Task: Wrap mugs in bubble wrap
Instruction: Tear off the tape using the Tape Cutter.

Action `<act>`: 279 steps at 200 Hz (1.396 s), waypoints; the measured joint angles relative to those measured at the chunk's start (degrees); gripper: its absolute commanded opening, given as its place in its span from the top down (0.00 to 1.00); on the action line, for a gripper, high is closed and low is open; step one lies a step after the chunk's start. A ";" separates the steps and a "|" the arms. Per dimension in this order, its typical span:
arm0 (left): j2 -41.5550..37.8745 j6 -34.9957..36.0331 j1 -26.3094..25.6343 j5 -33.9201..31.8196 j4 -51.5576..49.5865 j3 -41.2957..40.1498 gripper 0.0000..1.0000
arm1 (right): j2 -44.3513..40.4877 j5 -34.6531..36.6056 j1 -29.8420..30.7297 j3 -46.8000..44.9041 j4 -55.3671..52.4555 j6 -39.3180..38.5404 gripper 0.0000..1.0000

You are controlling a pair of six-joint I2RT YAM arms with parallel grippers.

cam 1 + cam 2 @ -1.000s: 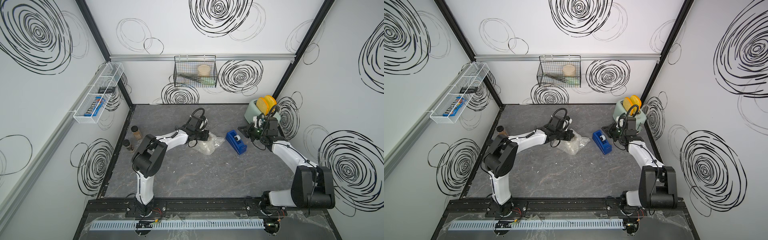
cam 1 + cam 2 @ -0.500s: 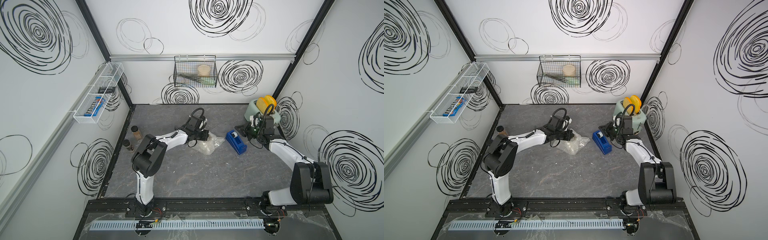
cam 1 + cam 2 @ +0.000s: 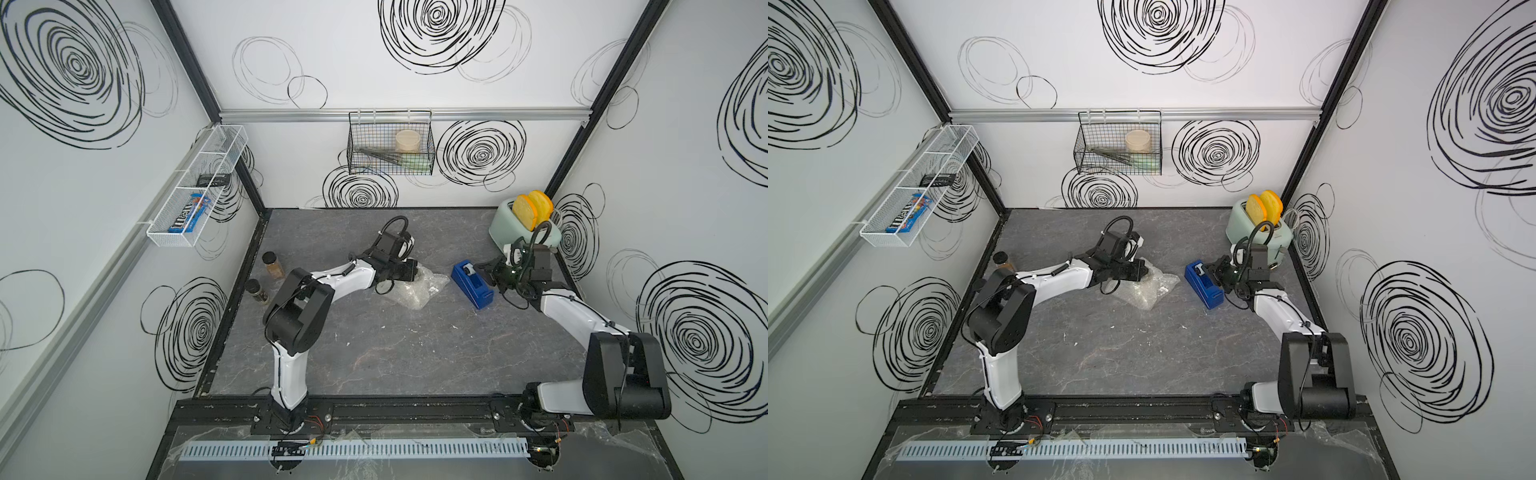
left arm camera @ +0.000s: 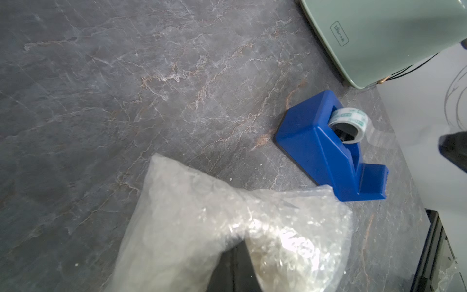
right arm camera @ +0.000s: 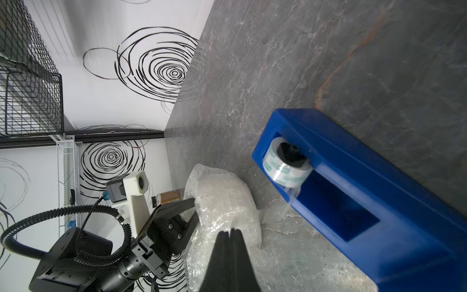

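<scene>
Left end effector: clamped on bubble wrap bundle on our desk, mug probably inside
Right end effector: together on tape end
Risk: our pull drags the tape dispenser

Both arms outstretched, low; left tool and right tool (each pinched closed) tip toward tip.

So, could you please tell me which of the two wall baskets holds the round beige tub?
The black wire basket on the back wall; the white basket on the side wall has none.
</scene>
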 measured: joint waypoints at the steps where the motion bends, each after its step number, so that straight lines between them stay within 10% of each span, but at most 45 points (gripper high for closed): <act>1: 0.00 0.00 0.00 0.00 0.00 0.00 1.00 | -0.22 -0.02 -0.11 -0.11 -0.09 -0.04 1.00; 279: 0.00 0.00 -0.02 -0.04 -0.02 0.00 1.00 | -10.80 -3.52 -7.21 -12.72 -4.15 -4.52 1.00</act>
